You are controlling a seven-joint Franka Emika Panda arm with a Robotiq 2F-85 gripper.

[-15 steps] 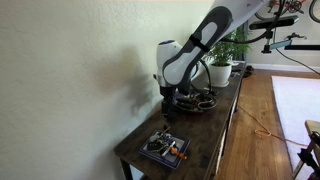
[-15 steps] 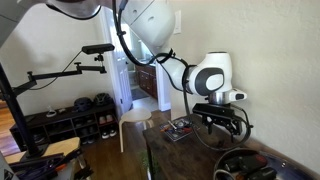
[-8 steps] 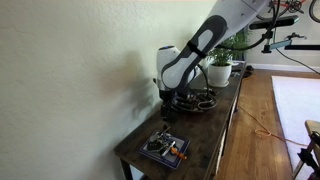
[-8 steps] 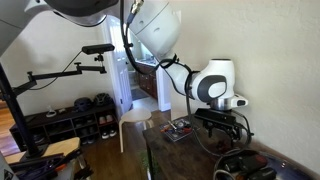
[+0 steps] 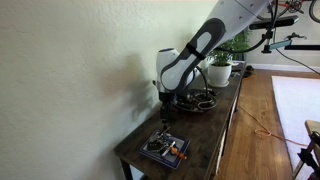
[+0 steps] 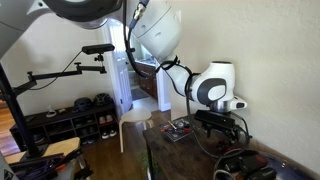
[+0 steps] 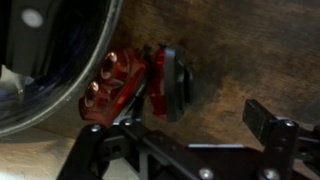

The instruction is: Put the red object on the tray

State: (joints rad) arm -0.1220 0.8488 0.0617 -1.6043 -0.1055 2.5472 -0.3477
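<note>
The two fingers (image 7: 268, 122) stand wide apart over the worktop (image 7: 250, 50), holding nothing. Two red objects lie just beyond the left finger in the wrist view, against the rim of the one round dark dish (image 7: 60, 70). In an exterior view, the one tray (image 5: 147, 149) sits well apart at the worktop's near end.

The table (image 5: 207, 124) runs along the wall. The tray (image 5: 163, 148) sits at its near end with small items in it. The dish (image 5: 198, 101) lies further along, and the plant (image 5: 220, 68) stands beyond it at the far end. In the wrist view, the two objects lie on the table just beside the dish rim.
</note>
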